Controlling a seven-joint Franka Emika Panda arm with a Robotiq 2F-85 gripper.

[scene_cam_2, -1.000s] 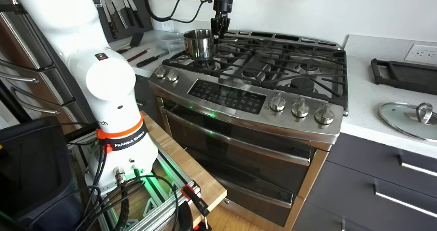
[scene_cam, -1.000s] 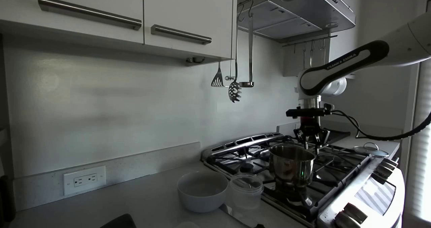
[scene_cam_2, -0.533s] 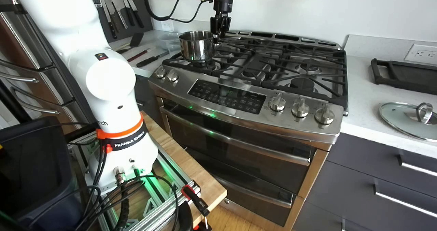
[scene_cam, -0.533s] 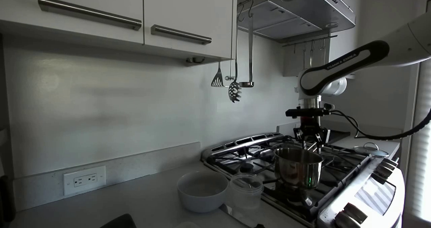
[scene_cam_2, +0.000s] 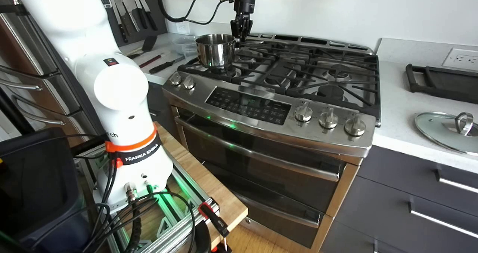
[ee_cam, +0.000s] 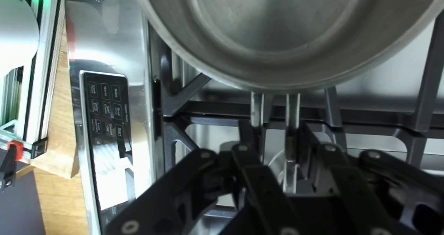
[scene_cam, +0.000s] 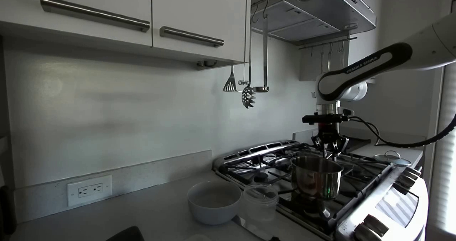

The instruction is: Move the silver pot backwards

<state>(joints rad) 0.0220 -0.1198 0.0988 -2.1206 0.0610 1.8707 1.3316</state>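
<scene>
The silver pot stands upright on the stove's burner grate, in both exterior views [scene_cam: 316,180] [scene_cam_2: 215,51]. In the wrist view its inside [ee_cam: 277,26] fills the top, cut off by the edge. Its handle [ee_cam: 292,111] shows as two bright metal bars running from the rim into my jaws. My gripper [ee_cam: 276,137] points down beside the pot, its fingers on the two sides of the handle and apparently touching it. It also shows in both exterior views [scene_cam: 330,154] [scene_cam_2: 241,40]. The pot's rim hides part of the fingertips.
A white bowl [scene_cam: 213,203] and a pale translucent tub [scene_cam: 261,207] stand on the counter beside the stove. A glass lid [scene_cam_2: 442,131] and a dark tray [scene_cam_2: 453,79] lie on the other counter. Raised iron grates [scene_cam_2: 278,68] cover the stove. Utensils [scene_cam: 248,95] hang by the wall.
Half a second ago the jaws were wider apart; now they have come together at the handle. Since one second ago the pot has settled slightly lower and shifted away from the wall.
</scene>
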